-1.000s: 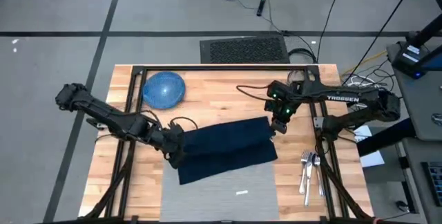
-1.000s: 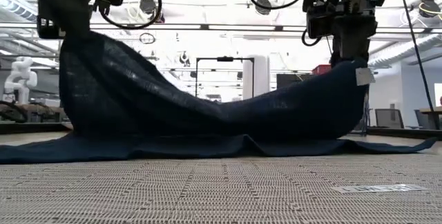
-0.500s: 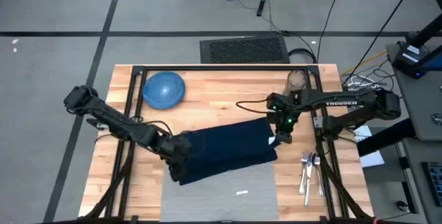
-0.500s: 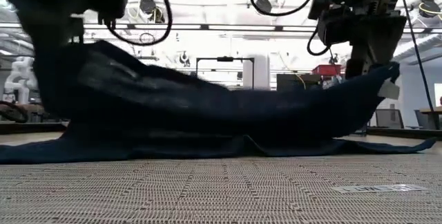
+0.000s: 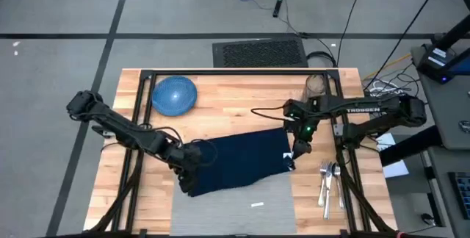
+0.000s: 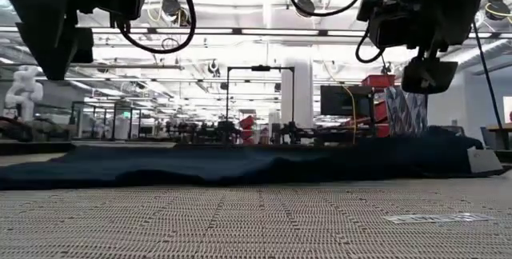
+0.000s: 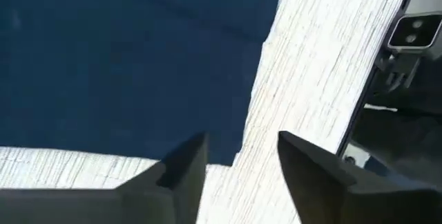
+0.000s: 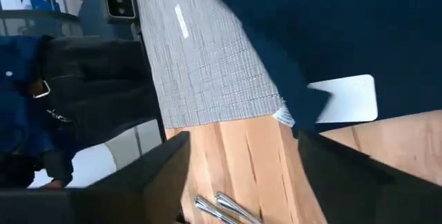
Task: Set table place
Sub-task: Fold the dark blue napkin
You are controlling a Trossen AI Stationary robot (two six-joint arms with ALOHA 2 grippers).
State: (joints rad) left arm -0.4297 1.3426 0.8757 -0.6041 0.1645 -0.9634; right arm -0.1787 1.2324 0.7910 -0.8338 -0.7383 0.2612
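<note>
On the left, the left claw (image 5: 188, 170) hangs just above the left end of the dark navy cloth napkin (image 5: 236, 163). Its fingers (image 7: 181, 171) are spread with nothing between them, and the napkin's corner lies just ahead of them. That arm reaches in low from the surface's left edge, its elbow out beyond the frame rail.

The napkin lies flat, its long axis running left to right across the light butcher-block wooden surface (image 5: 242, 104). It covers the far part of the flat light-grey fabric placemat (image 5: 235, 207), which sits at the near middle with its small white tag (image 5: 256, 204) showing. A round blue dish (image 5: 175, 95) stands at the far left, well apart.

On the right, the right claw (image 5: 296, 150) hovers over the napkin's right end, open and empty, beside the napkin's white label (image 8: 343, 99). Silver cutlery (image 5: 328, 180) lies just right of the placemat, nearer this arm, so I judge it suits the right claw next.
</note>
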